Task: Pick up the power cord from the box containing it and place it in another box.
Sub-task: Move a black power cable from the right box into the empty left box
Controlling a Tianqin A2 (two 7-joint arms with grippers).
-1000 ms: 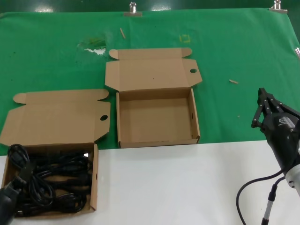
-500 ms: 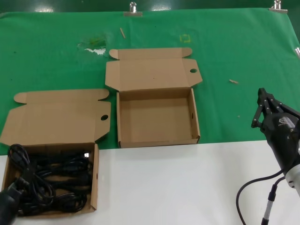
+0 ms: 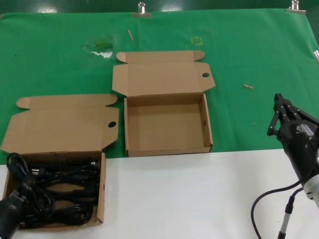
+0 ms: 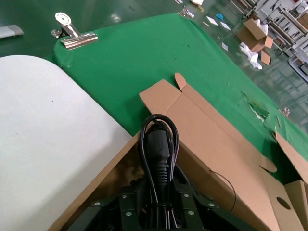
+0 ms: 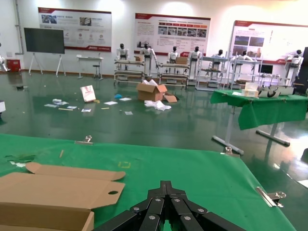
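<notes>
The power cord (image 3: 55, 191) is a black coiled bundle lying in the left cardboard box (image 3: 101, 189), whose lid (image 3: 60, 124) lies open on the green cloth. My left gripper (image 3: 21, 195) is at that box's front left corner, shut on the cord. In the left wrist view the plug and loop (image 4: 160, 144) stick out between the fingers (image 4: 129, 204) of the left gripper (image 4: 161, 195). The other box (image 3: 208, 130) stands open and empty at the centre. My right gripper (image 3: 279, 107) is shut and idle at the right, also seen in the right wrist view (image 5: 166, 185).
The green cloth (image 3: 249, 50) covers the far half of the table and white tabletop (image 3: 189, 199) the near half. Metal clips (image 3: 141, 9) hold the cloth's far edge. Small scraps (image 3: 248, 86) lie on the cloth. A black cable (image 3: 264, 204) hangs by the right arm.
My left gripper has drawn slightly toward the front left with the cord in it, and the cords have shifted in the left box. The right arm has not moved.
</notes>
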